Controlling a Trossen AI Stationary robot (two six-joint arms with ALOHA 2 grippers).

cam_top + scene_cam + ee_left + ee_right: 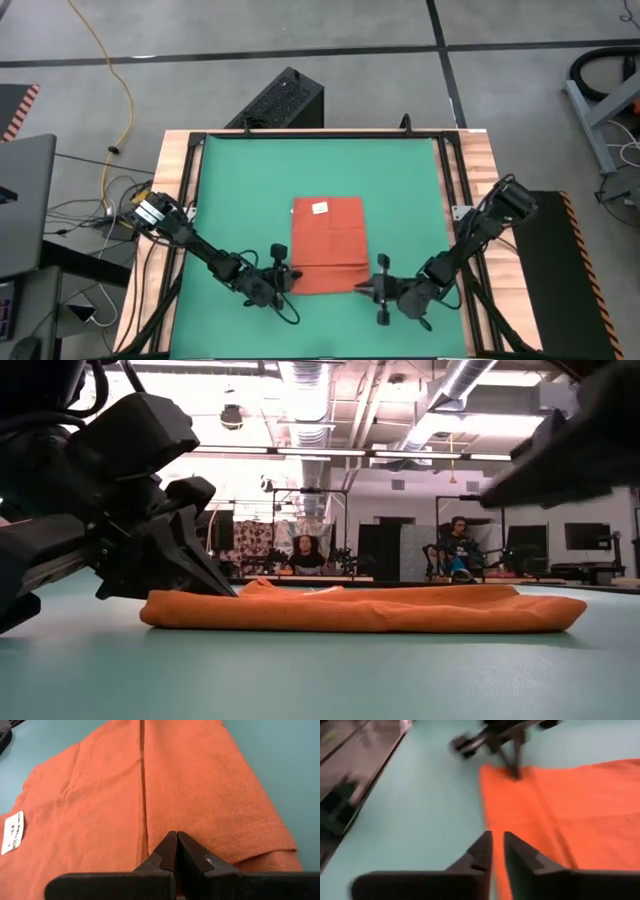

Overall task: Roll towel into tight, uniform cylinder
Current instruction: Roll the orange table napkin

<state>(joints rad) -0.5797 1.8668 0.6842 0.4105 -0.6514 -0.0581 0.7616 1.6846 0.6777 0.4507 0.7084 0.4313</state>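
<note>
Low in the frame, the left gripper [291, 277], fingers pressed together, and the right gripper [361, 290], fingers slightly parted, are set at the folded towel's [328, 245] bottom corners on the green mat [230, 200].

My two arms are dark, jointed links trailing black cables, seen from above. My left arm [190, 240] wears a pale label near its base; my right arm [470, 240] is plain black. Each wrist ends in matte black fingers [167, 851] tapering to narrow wedge tips.
</note>
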